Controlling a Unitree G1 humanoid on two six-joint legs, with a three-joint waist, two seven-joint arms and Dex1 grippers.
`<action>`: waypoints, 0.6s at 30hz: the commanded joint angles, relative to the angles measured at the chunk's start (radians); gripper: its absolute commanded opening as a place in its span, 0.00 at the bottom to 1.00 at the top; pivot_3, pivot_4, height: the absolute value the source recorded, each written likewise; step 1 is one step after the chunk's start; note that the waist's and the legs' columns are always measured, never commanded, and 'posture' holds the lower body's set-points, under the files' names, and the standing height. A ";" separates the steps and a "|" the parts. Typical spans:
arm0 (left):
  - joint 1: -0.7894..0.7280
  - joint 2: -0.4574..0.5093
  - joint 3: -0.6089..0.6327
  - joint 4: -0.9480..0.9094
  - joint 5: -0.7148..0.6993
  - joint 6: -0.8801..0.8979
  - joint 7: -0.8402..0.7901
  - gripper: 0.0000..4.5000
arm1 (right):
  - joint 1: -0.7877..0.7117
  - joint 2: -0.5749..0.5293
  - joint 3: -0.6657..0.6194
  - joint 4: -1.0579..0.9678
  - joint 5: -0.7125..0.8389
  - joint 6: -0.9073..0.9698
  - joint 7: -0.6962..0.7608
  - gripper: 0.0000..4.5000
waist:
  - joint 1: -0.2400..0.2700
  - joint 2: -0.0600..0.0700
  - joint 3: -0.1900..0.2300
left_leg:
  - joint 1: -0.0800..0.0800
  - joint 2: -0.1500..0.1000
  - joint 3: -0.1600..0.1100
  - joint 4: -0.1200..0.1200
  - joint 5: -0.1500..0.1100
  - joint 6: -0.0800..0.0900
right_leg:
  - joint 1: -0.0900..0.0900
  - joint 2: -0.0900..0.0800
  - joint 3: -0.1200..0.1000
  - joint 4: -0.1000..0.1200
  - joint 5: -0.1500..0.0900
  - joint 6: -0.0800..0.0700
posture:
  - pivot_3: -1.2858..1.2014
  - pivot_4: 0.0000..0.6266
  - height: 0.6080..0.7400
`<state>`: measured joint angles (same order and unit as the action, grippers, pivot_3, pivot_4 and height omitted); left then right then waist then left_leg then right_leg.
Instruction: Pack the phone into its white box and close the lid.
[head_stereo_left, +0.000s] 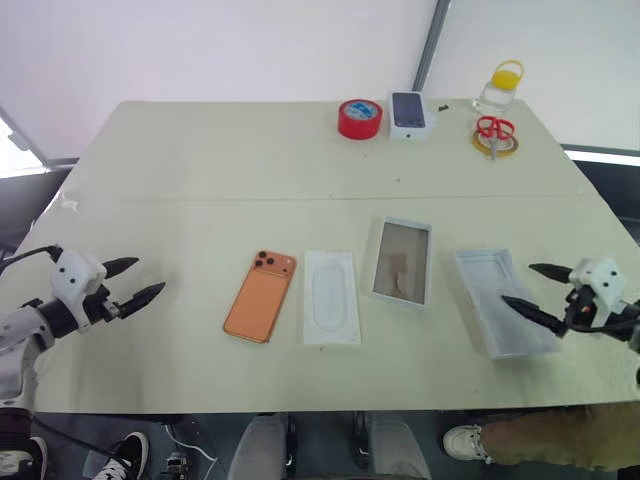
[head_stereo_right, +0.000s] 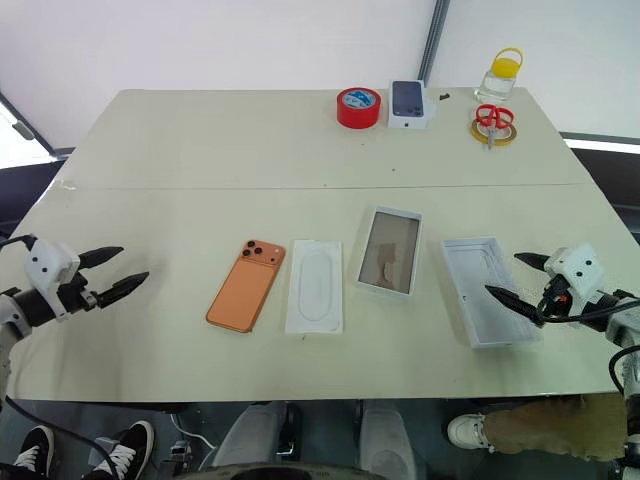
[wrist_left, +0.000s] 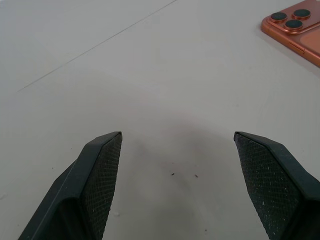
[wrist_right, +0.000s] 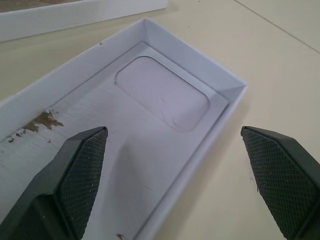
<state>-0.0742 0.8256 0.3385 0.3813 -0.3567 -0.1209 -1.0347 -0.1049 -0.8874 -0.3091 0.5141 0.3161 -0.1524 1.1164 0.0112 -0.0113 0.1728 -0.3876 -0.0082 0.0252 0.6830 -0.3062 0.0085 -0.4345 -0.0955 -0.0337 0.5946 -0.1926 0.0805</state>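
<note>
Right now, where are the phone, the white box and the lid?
phone (head_stereo_left: 260, 297): left eye view, middle of its orange back.
white box (head_stereo_left: 402, 262): left eye view, brownish inner floor.
lid (head_stereo_left: 500, 300): left eye view, white inside.

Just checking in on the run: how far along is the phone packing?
Nothing looks done yet. The phone lies camera side up on the table, outside the white box, and the lid lies open side up. The left gripper and right gripper are open, holding nothing. All steps remain.

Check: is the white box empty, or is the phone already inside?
Empty. The white box shows its bare brownish floor; the phone lies on the table beside it.
</note>
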 joint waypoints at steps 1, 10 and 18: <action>-0.011 0.015 0.025 -0.008 0.003 -0.041 -0.002 0.83 | -0.004 -0.007 -0.009 -0.029 -0.001 -0.003 -0.006 0.99 | 0.000 0.000 0.000 | 0.000 0.000 0.000 0.000 0.000 0.000 | 0.000 0.000 0.000 0.000 0.000 0.000 | 0.52 0.24 1.00; -0.047 0.011 0.007 0.015 0.044 -0.072 0.041 0.83 | 0.000 -0.010 -0.006 -0.031 -0.001 -0.001 -0.013 0.99 | 0.000 0.000 0.000 | 0.000 0.000 0.000 0.000 0.000 0.000 | 0.000 0.000 0.000 0.000 0.000 0.000 | 0.52 0.24 1.00; -0.051 -0.002 0.015 -0.001 0.018 -0.079 0.010 0.83 | 0.004 -0.009 -0.006 -0.042 0.000 0.000 -0.017 0.99 | 0.000 0.000 0.000 | 0.000 0.000 0.000 0.000 0.000 0.000 | 0.000 0.000 0.000 0.000 0.000 0.000 | 0.52 0.24 1.00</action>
<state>-0.1156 0.8188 0.3332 0.3981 -0.3269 -0.1820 -1.0232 -0.1000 -0.8863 -0.3005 0.5065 0.3158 -0.1503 1.1037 0.0113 -0.0112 0.1728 -0.3871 -0.0083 0.0256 0.6831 -0.3062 0.0085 -0.4342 -0.0953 -0.0337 0.5951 -0.1924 0.0806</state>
